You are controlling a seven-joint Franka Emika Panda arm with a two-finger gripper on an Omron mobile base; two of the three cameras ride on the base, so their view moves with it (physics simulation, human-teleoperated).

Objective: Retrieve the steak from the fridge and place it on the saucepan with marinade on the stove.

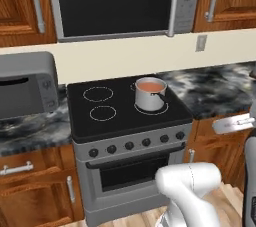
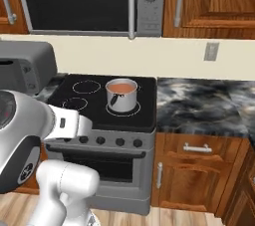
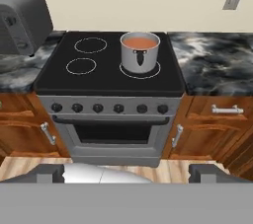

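Note:
The saucepan (image 1: 150,94) (image 2: 122,95) (image 3: 140,53), a small shiny steel pot with a short dark handle, stands on the front right burner of the stove (image 1: 122,121) (image 2: 99,115) (image 3: 106,77). Smooth orange-red marinade (image 1: 150,87) (image 2: 122,88) (image 3: 140,43) fills it. My gripper (image 3: 128,172) hangs well back from the stove front, higher than the stovetop. It is open, with its dark fingertips (image 3: 49,172) far apart and nothing between them. The steak and the fridge are out of view.
A grey toaster oven (image 1: 27,86) (image 2: 25,65) (image 3: 22,20) sits on the marble counter left of the stove. A microwave (image 1: 120,1) (image 2: 89,1) hangs above it. More marble counter (image 2: 204,103) (image 3: 212,60) and wooden cabinets lie to the right.

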